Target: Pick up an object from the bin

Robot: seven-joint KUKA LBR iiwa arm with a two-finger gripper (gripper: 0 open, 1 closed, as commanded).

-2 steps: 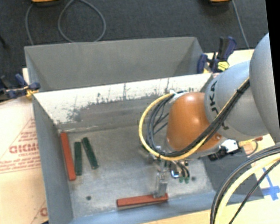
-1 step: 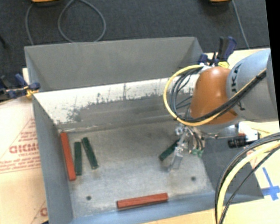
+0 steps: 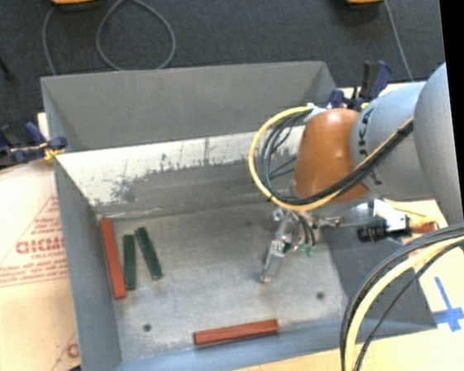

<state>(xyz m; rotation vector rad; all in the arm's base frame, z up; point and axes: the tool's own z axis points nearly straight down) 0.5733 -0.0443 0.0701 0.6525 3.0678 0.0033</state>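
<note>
My gripper (image 3: 268,269) hangs low over the bare floor in the right middle of the bin, its thin fingers pointing down and to the left. I see nothing between them. A long red-brown bar (image 3: 235,332) lies flat near the front wall, below and left of the gripper. Along the left wall lies a second red-brown bar (image 3: 112,258), standing lengthwise. Beside it are two short dark green bars (image 3: 129,262) (image 3: 149,253), side by side. All of these lie well apart from the gripper.
The arm with its orange cover and looped cables reaches in over the bin's right rim and hides the floor at the right back. The bin's sloping walls close in on all sides.
</note>
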